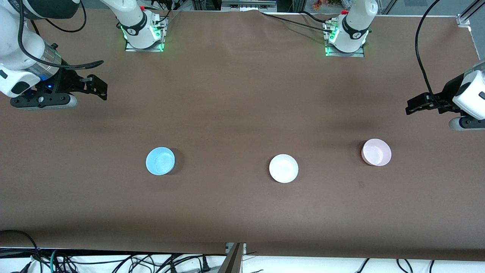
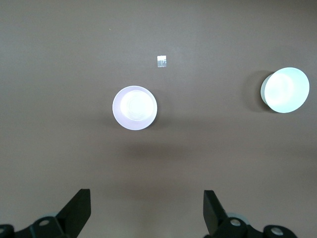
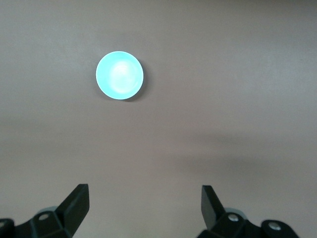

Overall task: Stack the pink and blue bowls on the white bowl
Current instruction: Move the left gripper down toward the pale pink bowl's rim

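Observation:
Three bowls sit in a row on the brown table. The blue bowl (image 1: 160,161) is toward the right arm's end, the white bowl (image 1: 283,168) is in the middle, and the pink bowl (image 1: 376,152) is toward the left arm's end. My right gripper (image 1: 101,89) is open and empty over bare table at its own end; its wrist view shows the blue bowl (image 3: 119,75) ahead of the gripper (image 3: 145,203). My left gripper (image 1: 411,106) is open and empty over bare table beside the pink bowl. Its wrist view shows the pink bowl (image 2: 134,107), the white bowl (image 2: 285,89) and the gripper (image 2: 147,208).
A small square mark (image 2: 161,61) lies on the table, nearer to the front camera than the pink bowl. The arm bases (image 1: 143,36) (image 1: 345,41) stand along the back edge. Cables hang below the table's front edge (image 1: 113,261).

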You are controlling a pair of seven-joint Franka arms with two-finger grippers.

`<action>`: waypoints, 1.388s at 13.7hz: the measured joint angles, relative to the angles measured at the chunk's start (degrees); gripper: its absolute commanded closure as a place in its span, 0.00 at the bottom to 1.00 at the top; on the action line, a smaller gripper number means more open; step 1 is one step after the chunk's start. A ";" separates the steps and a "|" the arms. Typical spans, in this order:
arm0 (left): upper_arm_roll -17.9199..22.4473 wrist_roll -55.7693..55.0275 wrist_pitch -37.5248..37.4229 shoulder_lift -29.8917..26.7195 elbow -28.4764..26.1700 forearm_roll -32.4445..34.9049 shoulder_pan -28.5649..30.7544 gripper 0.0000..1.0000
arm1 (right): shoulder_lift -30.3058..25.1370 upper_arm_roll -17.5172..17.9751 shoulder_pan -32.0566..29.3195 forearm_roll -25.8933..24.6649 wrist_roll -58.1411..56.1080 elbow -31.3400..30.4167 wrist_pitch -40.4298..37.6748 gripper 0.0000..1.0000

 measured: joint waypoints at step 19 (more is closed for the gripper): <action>2.55 6.15 24.33 21.56 -8.78 0.07 6.51 0.00 | 0.00 0.06 0.01 0.84 0.04 -0.01 -0.17 0.00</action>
